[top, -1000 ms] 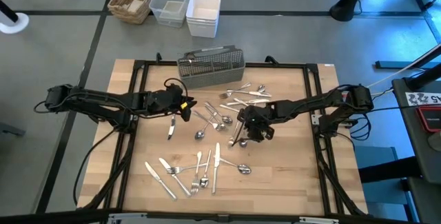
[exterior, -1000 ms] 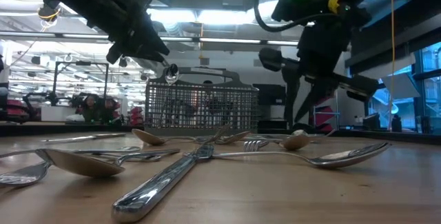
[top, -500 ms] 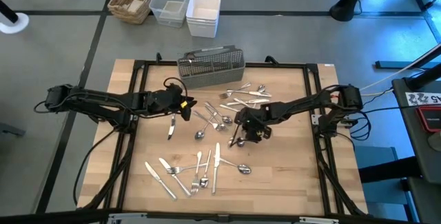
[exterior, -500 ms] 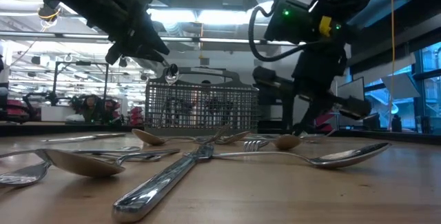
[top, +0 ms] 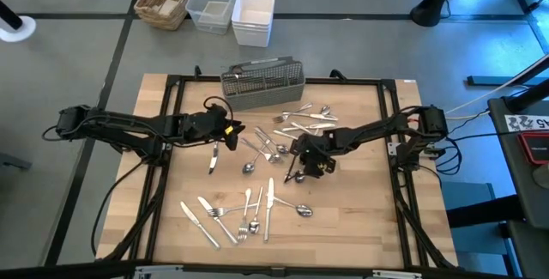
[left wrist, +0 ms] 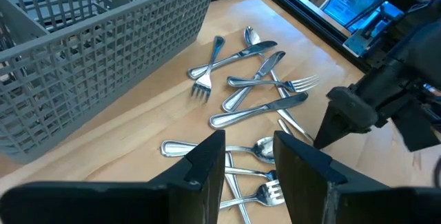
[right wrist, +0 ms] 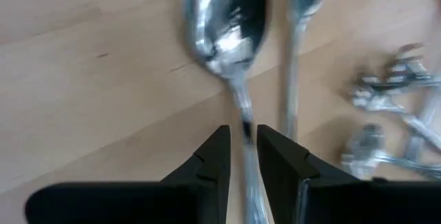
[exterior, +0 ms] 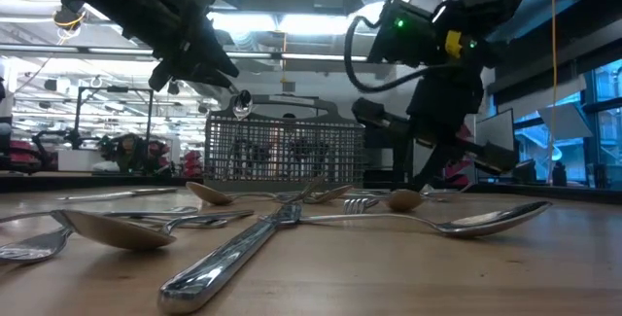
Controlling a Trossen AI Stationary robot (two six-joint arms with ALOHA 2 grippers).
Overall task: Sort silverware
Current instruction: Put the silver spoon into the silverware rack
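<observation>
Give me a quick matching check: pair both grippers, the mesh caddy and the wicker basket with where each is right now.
1. right gripper
2. left gripper
3. mesh caddy
4. wicker basket

A. on the floor beyond the table
B. at the table's far edge
C. low at the table's middle, jaws either side of a spoon handle
D. raised over the table, near the caddy

Pairs: 1-C, 2-D, 3-B, 4-A

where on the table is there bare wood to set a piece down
Bare wood runs along the table near edge right of the mixed knives, forks and spoons, and in the far left corner beside the mesh caddy. It is crowded in the middle, between the caddy and the right gripper, where loose silverware lies.
</observation>
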